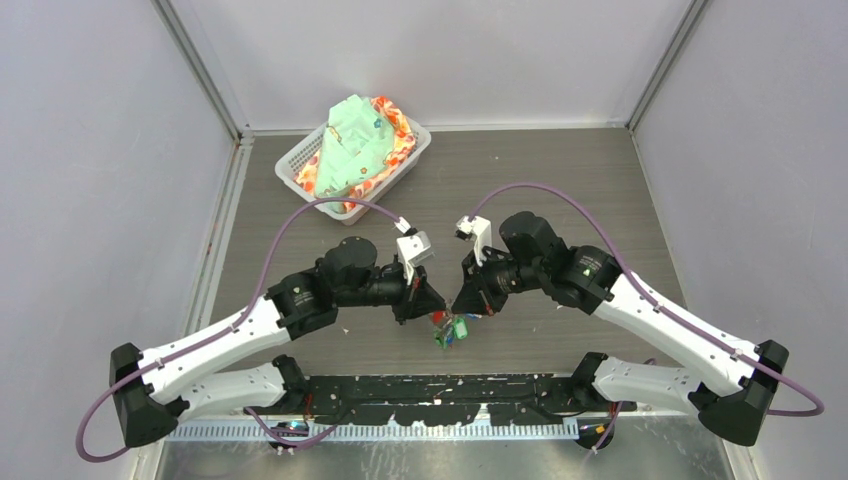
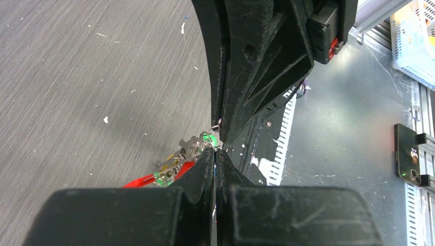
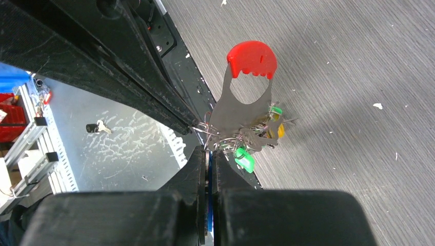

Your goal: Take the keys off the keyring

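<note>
Metal keyring nipped by left tool and right tool (both narrow), keys dangling below.

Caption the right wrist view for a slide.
Shut tight, the right gripper and left gripper pinch the keyring; its red-capped fob and green-tagged keys hang over the table.

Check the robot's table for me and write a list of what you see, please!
Surface: grey wood-grain table, white flecks.
Job's things: keys with green and yellow tags on the keyring, grey fob with red strip, held between the arms.
Clutter: white basket of cloth, back left.
Grippers: left gripper and right gripper both shut, pinching the keyring.
Cables: purple cable on each arm, looping free.
Surroundings: plain walls; a loose key on the metal ledge.
</note>
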Tool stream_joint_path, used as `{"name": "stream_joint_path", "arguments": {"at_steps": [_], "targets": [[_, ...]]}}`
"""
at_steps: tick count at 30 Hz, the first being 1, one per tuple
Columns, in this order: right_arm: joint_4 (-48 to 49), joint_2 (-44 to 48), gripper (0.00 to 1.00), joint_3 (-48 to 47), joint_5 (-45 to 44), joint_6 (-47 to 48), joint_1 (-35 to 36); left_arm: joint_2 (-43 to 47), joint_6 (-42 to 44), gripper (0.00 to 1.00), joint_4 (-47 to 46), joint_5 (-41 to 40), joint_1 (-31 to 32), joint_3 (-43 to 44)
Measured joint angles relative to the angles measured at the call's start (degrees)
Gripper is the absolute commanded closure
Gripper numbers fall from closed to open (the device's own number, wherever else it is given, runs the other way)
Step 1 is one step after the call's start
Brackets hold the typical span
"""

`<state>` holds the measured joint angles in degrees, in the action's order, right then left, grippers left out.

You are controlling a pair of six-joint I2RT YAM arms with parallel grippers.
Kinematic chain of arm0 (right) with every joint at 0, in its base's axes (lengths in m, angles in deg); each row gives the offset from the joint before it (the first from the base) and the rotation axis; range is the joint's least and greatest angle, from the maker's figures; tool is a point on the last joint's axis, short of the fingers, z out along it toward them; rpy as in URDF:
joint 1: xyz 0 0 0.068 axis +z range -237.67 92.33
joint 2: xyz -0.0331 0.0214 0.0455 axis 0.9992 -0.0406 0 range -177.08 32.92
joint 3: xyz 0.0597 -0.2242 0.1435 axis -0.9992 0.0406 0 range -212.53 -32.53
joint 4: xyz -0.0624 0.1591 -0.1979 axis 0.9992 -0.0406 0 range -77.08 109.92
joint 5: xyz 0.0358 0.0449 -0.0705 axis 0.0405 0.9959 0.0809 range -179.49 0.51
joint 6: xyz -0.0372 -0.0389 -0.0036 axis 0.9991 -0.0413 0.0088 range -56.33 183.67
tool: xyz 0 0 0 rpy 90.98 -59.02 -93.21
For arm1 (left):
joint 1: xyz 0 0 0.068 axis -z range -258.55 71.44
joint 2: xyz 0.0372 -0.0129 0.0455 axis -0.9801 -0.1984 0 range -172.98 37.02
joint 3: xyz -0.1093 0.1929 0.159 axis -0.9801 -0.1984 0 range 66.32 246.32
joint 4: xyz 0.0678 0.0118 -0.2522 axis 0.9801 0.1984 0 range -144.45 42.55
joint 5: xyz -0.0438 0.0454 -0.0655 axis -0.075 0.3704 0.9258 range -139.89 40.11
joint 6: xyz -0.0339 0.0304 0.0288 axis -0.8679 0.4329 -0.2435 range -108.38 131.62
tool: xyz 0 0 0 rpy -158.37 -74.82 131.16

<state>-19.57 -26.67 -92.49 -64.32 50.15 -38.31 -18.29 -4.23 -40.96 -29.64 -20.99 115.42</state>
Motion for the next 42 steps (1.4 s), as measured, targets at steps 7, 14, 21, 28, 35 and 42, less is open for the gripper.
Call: {"name": "stream_joint_path", "arguments": {"at_steps": [7, 14, 21, 28, 35, 42], "targets": [[0.0, 0.1, 0.99, 0.0, -0.3, 0.7, 0.0, 0.0, -0.5, 1.00, 0.5, 1.4, -0.9, 0.0], [0.0, 0.4, 0.99, 0.0, -0.5, 1.2, 0.1, 0.0, -0.8, 1.00, 0.4, 2.2, -1.3, -0.2], [0.0, 0.4, 0.99, 0.0, -0.5, 1.3, 0.1, 0.0, -1.6, 1.00, 0.4, 2.6, -1.5, -0.3], [0.0, 0.5, 0.99, 0.0, -0.5, 1.4, 0.1, 1.1, -1.8, 1.00, -1.1, 2.6, -1.7, -2.1], [-0.1, 0.9, 0.99, 0.0, -0.4, 1.6, 0.2, 1.3, -1.8, 1.00, -2.2, 3.3, -1.8, -2.6], [-0.3, 0.9, 0.99, 0.0, -0.4, 1.9, 0.3, 2.3, -1.8, 1.00, -4.0, 3.3, -1.8, -4.3]]}}
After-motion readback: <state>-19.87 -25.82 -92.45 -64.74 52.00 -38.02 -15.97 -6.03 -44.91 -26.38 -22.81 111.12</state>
